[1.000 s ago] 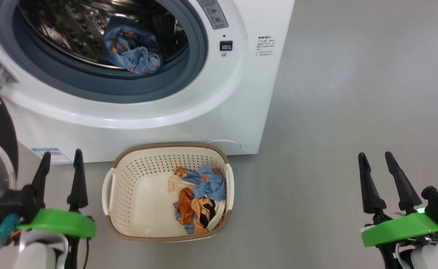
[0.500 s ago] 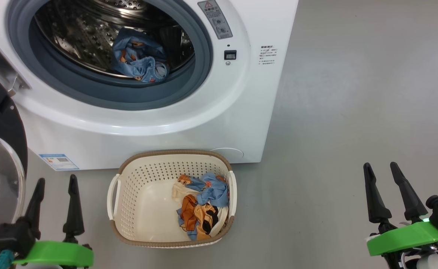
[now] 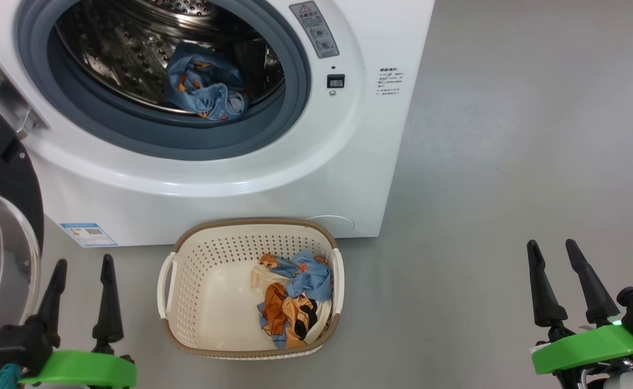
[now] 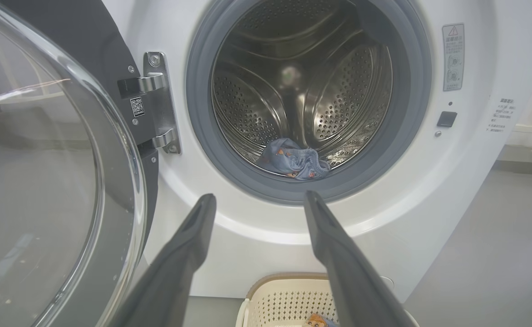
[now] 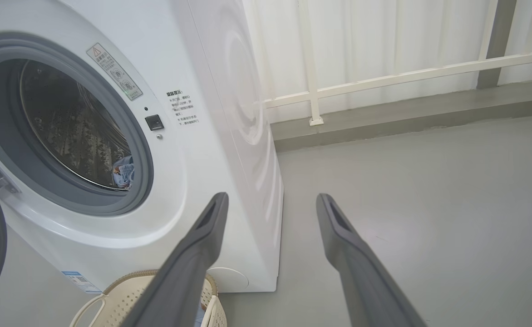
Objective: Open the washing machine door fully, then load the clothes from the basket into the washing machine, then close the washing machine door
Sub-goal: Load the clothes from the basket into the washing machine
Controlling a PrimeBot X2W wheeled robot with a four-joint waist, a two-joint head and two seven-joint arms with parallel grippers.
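Observation:
The white washing machine (image 3: 295, 162) stands with its door (image 3: 3, 254) swung open to the left, glass bowl showing. One light blue garment (image 3: 206, 89) lies at the drum's front. The cream basket (image 3: 208, 292) sits on the floor below the opening, with blue, orange, black and cream clothes (image 3: 292, 300) piled at its right side. My left gripper (image 3: 83, 262) is open and empty, left of the basket. Far right of the basket, my right gripper (image 3: 554, 246) is open and empty over bare floor. The left wrist view faces the drum (image 4: 302, 91) between that gripper's (image 4: 259, 200) spread fingers.
Grey floor (image 3: 511, 135) stretches to the right of the machine. In the right wrist view a white railing (image 5: 384, 77) and a low grey ledge run along the wall behind the machine. The open door's steel hinge (image 4: 157, 100) juts out at the opening's left.
The whole head picture has shifted down and slightly right, so the camera has moved. Both grippers now sit lower in the picture, still open. Basket and clothes lie as before.

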